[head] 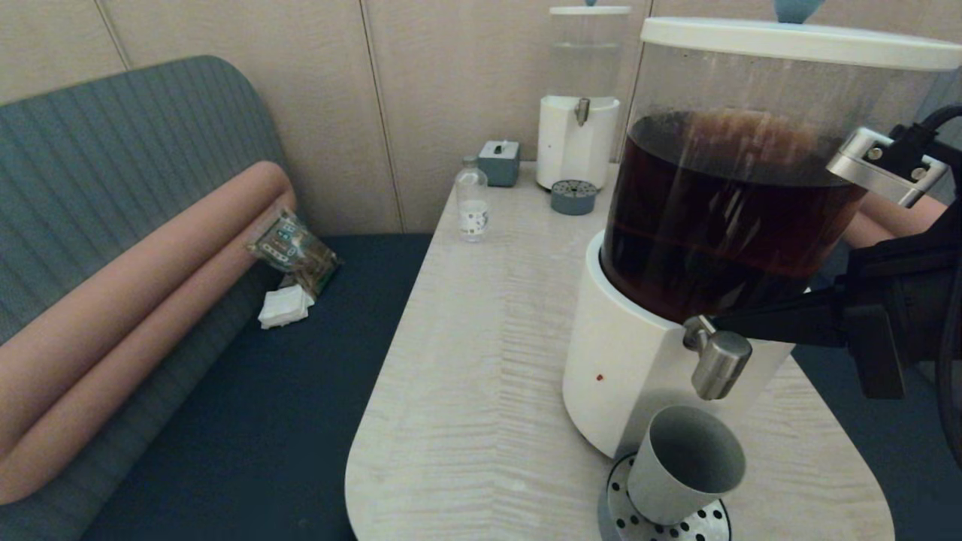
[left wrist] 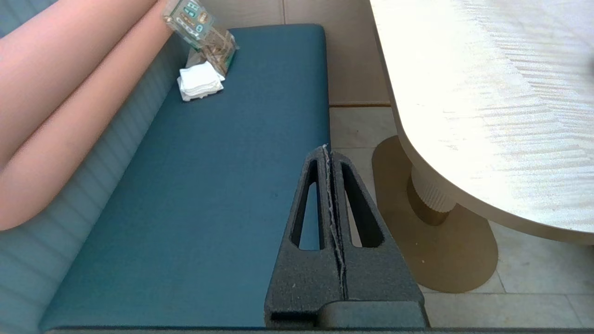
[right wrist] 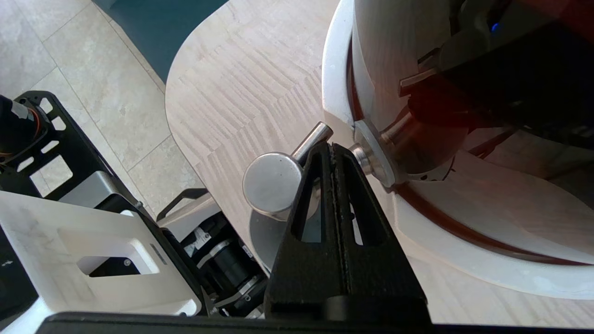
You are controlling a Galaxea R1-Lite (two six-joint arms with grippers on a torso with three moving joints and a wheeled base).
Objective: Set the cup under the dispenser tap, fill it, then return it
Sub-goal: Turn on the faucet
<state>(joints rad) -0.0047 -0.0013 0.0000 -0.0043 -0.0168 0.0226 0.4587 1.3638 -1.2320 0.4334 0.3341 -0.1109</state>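
Observation:
The grey cup (head: 684,462) stands on a perforated drip tray (head: 624,511), right below the steel dispenser tap (head: 720,364) of the big white-based dispenser (head: 639,376) holding dark brown liquid. Its inside looks plain grey, and no stream shows. My right gripper (head: 718,323) reaches in from the right, shut, with its tips against the tap's neck. In the right wrist view the right gripper (right wrist: 332,147) sits between the tap's round head (right wrist: 271,185) and the dispenser wall, beside a thin steel lever (right wrist: 313,139). My left gripper (left wrist: 326,150) hangs shut and empty over the blue bench.
At the back of the pale table (head: 481,361) stand a small clear-liquid dispenser (head: 579,143), a grey round tray (head: 573,197), a grey box (head: 499,162) and a small clear bottle (head: 472,199). A snack packet (head: 293,248) and a napkin (head: 285,306) lie on the bench.

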